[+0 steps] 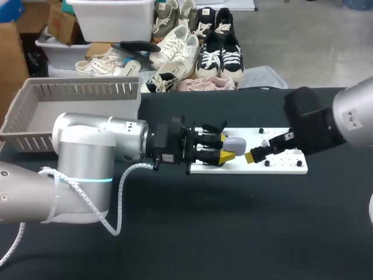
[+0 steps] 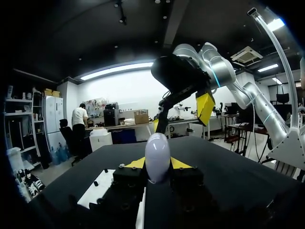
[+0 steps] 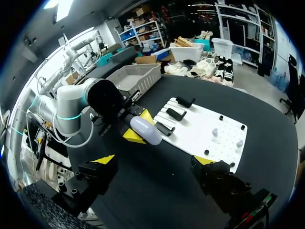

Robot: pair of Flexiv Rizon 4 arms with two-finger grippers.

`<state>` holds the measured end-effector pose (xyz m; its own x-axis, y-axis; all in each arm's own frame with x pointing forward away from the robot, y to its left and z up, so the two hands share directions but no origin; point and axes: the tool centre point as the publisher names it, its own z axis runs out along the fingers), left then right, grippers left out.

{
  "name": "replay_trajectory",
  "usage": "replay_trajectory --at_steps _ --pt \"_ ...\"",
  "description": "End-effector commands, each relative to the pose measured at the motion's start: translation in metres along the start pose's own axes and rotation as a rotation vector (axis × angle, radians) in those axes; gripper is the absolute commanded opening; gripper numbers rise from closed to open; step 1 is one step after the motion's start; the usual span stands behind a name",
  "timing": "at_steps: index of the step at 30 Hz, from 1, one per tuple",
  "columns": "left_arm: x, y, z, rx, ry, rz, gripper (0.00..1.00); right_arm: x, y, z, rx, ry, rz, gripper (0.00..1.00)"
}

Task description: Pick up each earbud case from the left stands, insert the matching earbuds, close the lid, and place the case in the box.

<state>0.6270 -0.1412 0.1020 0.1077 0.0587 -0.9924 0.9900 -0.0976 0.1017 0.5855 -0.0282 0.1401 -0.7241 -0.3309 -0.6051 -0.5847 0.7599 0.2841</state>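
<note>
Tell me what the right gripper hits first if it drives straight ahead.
Most likely the earbud case held in the left gripper; it sits just ahead of the open right gripper, though depth is unclear.

The left arm is coming in from the left of the frame and stretching across the black table. At the centre, the left gripper is holding a pale grey earbud case over the left end of a white board. Black stands are sitting on that end. The right gripper is reaching in from the right edge, with a yellow tip just beside the case. A grey basket is sitting at the upper left.
</note>
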Motion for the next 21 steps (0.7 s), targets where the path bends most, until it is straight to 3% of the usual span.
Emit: replay_trajectory --at_steps 1,21 --pt "0.0 -0.001 0.001 -0.005 0.0 0.001 0.0 -0.007 -0.001 0.007 -0.006 0.018 0.001 1.0" --pt "0.0 -0.001 0.001 -0.005 0.0 0.001 0.0 -0.017 -0.01 0.032 -0.004 0.067 0.003 1.0"
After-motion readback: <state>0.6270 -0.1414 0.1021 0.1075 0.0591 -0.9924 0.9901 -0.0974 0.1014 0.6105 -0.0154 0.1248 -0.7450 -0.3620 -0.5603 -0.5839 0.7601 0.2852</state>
